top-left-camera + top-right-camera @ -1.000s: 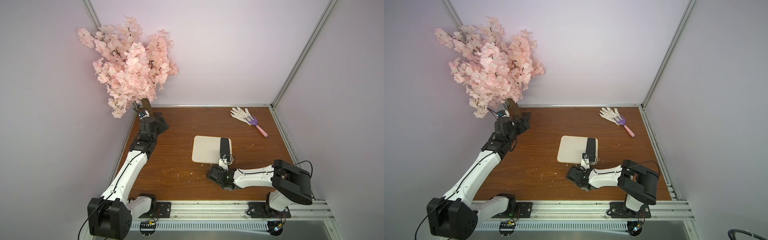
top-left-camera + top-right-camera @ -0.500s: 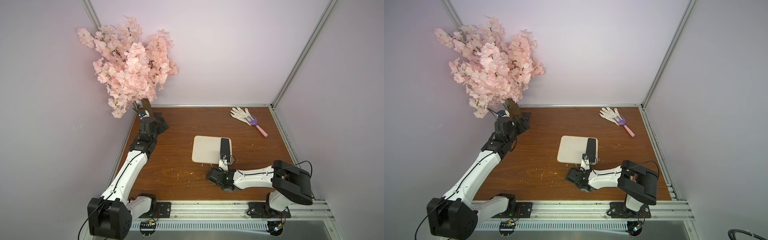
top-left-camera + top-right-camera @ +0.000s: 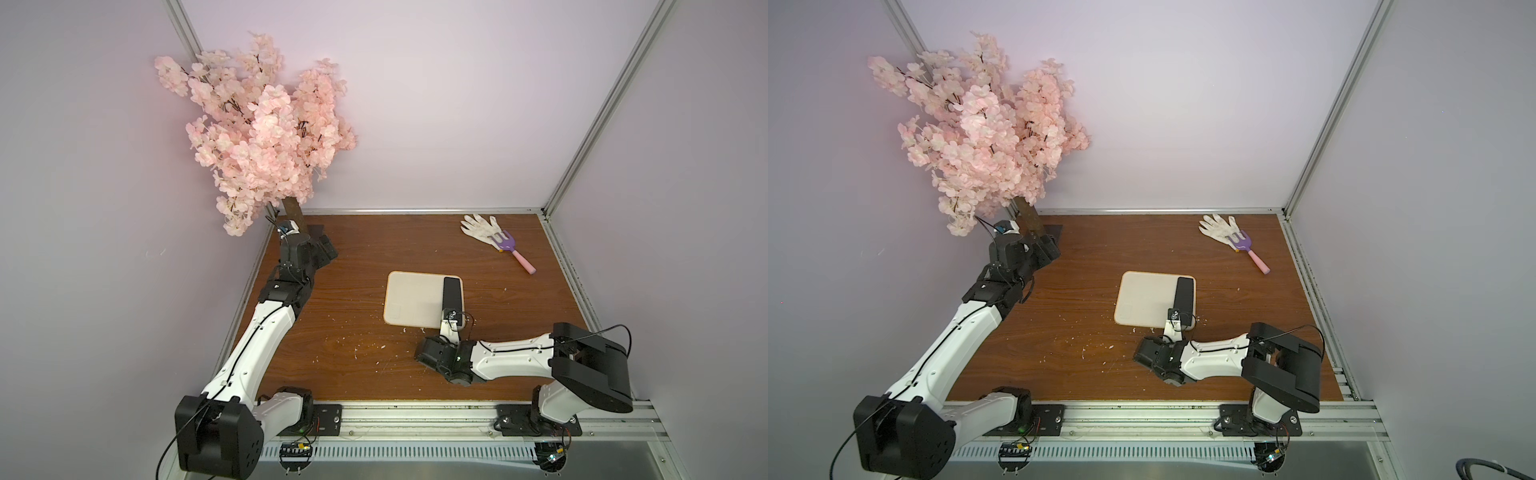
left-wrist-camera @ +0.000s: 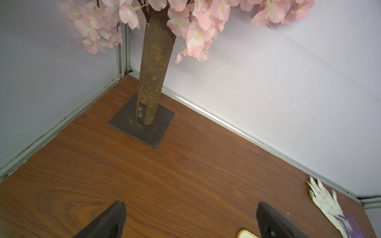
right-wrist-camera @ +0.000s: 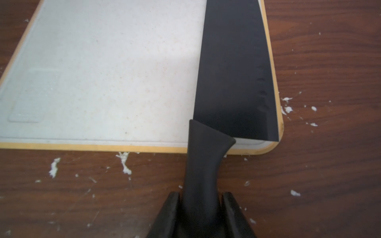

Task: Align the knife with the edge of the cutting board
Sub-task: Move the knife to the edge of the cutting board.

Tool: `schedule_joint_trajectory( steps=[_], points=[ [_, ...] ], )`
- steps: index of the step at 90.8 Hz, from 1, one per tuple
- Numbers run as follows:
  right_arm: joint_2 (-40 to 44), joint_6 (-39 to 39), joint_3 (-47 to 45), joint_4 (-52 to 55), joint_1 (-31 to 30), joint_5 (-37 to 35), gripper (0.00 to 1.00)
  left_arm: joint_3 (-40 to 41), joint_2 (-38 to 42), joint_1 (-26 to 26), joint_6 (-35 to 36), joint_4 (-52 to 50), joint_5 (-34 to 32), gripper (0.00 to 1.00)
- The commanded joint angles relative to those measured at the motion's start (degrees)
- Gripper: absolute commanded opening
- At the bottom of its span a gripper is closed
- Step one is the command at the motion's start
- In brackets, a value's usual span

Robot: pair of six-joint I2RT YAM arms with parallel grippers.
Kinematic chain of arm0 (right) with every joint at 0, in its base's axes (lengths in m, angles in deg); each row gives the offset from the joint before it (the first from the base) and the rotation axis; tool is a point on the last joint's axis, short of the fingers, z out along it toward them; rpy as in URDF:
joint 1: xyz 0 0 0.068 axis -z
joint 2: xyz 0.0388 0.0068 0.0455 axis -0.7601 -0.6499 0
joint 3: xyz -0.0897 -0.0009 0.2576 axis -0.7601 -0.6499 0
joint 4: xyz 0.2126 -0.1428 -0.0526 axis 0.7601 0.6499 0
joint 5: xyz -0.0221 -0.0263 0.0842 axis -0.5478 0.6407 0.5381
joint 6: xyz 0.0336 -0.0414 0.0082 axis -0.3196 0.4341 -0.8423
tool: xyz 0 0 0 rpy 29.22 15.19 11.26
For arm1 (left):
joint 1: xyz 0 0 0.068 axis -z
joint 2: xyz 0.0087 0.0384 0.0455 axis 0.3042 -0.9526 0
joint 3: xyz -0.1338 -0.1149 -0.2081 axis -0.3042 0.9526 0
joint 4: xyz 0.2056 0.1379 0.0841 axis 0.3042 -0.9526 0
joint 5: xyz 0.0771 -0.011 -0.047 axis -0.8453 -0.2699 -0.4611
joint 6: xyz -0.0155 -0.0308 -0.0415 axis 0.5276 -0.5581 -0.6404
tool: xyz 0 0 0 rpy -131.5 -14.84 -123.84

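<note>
The cream cutting board (image 3: 409, 303) (image 3: 1142, 303) lies mid-table in both top views. The black knife (image 3: 451, 291) (image 3: 1185, 293) rests flat on it, blade along the board's right rim and nearly parallel to it. In the right wrist view the blade (image 5: 235, 82) covers the board (image 5: 103, 72) almost to its tan rim, and the handle sticks out over the near edge. My right gripper (image 3: 451, 325) (image 5: 201, 194) is shut on that handle. My left gripper (image 3: 325, 249) (image 4: 190, 208) stands open and empty near the tree.
A pink blossom tree (image 3: 266, 133) on a metal base plate (image 4: 142, 125) fills the back left corner. A white glove (image 3: 482, 226) and a purple fork with pink handle (image 3: 513, 249) lie at the back right. White crumbs (image 5: 123, 162) dot the wood by the board.
</note>
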Motion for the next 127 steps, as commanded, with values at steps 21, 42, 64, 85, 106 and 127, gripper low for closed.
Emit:
schedule_joint_trajectory(
  steps=[21,42,64,85,106,127],
  points=[
    [1.7,-0.4,-0.6,0.0,-0.3,-3.0,0.14,0.4,-0.1,-0.6,1.0,-1.0,-1.0,1.0],
    [2.2,-0.4,-1.8,-0.6,0.2,-3.1,0.14,0.4,-0.1,-0.5,1.1,-1.0,-1.3,1.0],
    [1.6,0.4,-2.0,-2.3,0.2,-2.6,0.15,0.3,0.0,-0.5,1.1,-1.0,-1.4,1.0],
    [1.3,0.8,-2.1,-2.9,0.2,-2.5,0.17,0.4,0.0,-0.5,1.1,-1.0,-1.4,1.0],
    [1.4,0.1,-2.4,-2.2,0.3,-2.9,0.18,0.4,0.0,-0.5,1.2,-1.1,-1.5,1.0],
    [1.0,-0.4,-2.2,-1.2,0.4,-3.4,0.18,0.4,0.0,-0.5,1.2,-1.1,-1.6,1.0]
  ],
)
